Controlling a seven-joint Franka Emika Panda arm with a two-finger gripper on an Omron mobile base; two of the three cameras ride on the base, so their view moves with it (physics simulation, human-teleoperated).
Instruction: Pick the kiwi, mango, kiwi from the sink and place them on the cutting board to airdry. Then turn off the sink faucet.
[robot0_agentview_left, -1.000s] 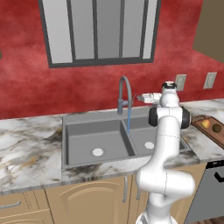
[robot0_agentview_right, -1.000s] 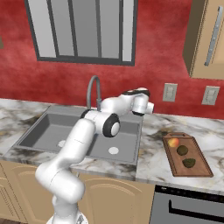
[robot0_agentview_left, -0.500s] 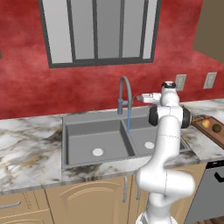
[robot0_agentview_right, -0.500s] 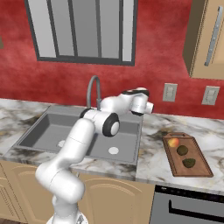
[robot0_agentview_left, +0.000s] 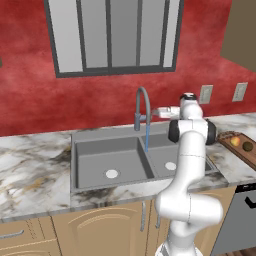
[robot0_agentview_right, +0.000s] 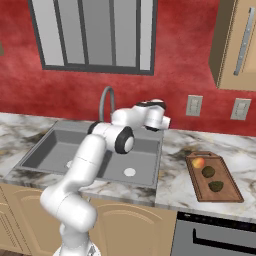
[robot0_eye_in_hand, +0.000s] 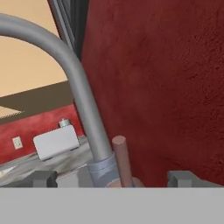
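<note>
- One gripper: its jaws stand spread wide, pinching nothing; in the hand view the two dark tips rise one at each side, with the faucet's base and lever between them.
- One faucet: a grey gooseneck rising behind the divider of the sink; one small lever, a brownish rod, stands just beside the neck.
- One thin blue stream of water falls from the spout to the divider area of the sink.
- One sink with two basins set into the marble tabletop; each basin holds one white drain disc, and no fruit lies in either basin.
- One white arm reaches from the base over the right basin toward the faucet.
- One cutting board lies on the tabletop to the right of the sink, well apart from the gripper.
- On the board: one mango at the far end, and two kiwis, a first kiwi in the middle and a second kiwi at the near end. The three lie in a row, apart from one another.
- Two wall outlets sit on the red wall above the tabletop.
- One window is above the sink.
</note>
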